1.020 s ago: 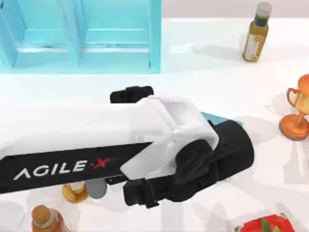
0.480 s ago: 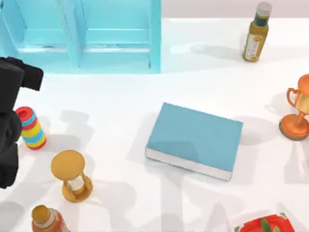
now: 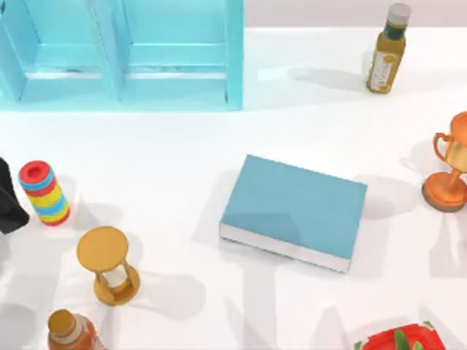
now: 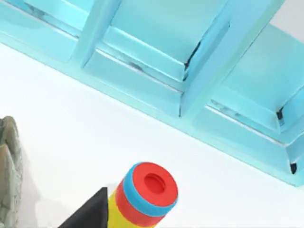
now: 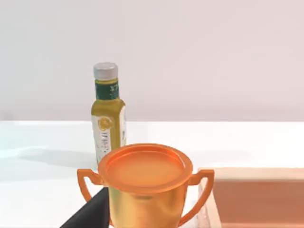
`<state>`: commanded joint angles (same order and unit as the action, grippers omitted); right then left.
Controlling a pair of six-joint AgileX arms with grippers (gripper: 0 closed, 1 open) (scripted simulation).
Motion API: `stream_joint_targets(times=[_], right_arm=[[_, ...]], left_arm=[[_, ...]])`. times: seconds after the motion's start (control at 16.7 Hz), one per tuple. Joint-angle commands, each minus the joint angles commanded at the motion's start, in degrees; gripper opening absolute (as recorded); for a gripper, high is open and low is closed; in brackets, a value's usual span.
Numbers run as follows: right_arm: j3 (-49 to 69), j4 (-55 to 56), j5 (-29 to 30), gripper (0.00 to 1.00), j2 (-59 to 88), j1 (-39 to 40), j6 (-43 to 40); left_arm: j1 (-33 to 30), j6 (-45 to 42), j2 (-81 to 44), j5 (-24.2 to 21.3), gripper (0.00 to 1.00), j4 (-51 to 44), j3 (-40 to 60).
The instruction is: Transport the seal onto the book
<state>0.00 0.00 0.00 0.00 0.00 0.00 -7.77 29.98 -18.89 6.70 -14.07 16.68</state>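
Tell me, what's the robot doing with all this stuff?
Nothing is being handled right now. The teal book lies flat in the middle of the table with nothing on top. The left arm sits at the table's left edge beside a striped cylinder. A golden hourglass and an orange trophy stand untouched.

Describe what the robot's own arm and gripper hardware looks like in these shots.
Little of it shows. The left arm is a matte black, blocky piece at the table's left edge. Each wrist view has a dark, wedge-shaped black part low in the picture. No cables or markings are visible.
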Motion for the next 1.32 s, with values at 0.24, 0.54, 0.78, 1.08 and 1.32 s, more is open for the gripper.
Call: stream_joint_targets(times=[0.24, 0.54, 0.78, 1.08, 1.32], right_arm=[[0.0, 0.0, 0.0, 1.00, 0.0, 0.0, 0.0], [0.0, 0.0, 0.0, 1.00, 0.0, 0.0, 0.0], [0.0, 0.0, 0.0, 1.00, 0.0, 0.0, 0.0], [1.7, -1.5, 0.0, 1.00, 1.8, -0.6, -0.5], [12.2, -10.4, 0.0, 1.00, 12.7, -3.6, -3.3]], left_arm=[[5.3, -18.8, 12.0, -4.6, 1.00, 8.6, -10.2], [7.7, -29.5, 18.6, -6.6, 1.00, 13.9, -16.4], [7.8, -30.0, 18.9, -6.7, 1.00, 14.1, -16.7], [7.8, -30.0, 18.9, -6.7, 1.00, 14.1, -16.7], [7.8, -30.0, 18.9, -6.7, 1.00, 14.1, -16.7]])
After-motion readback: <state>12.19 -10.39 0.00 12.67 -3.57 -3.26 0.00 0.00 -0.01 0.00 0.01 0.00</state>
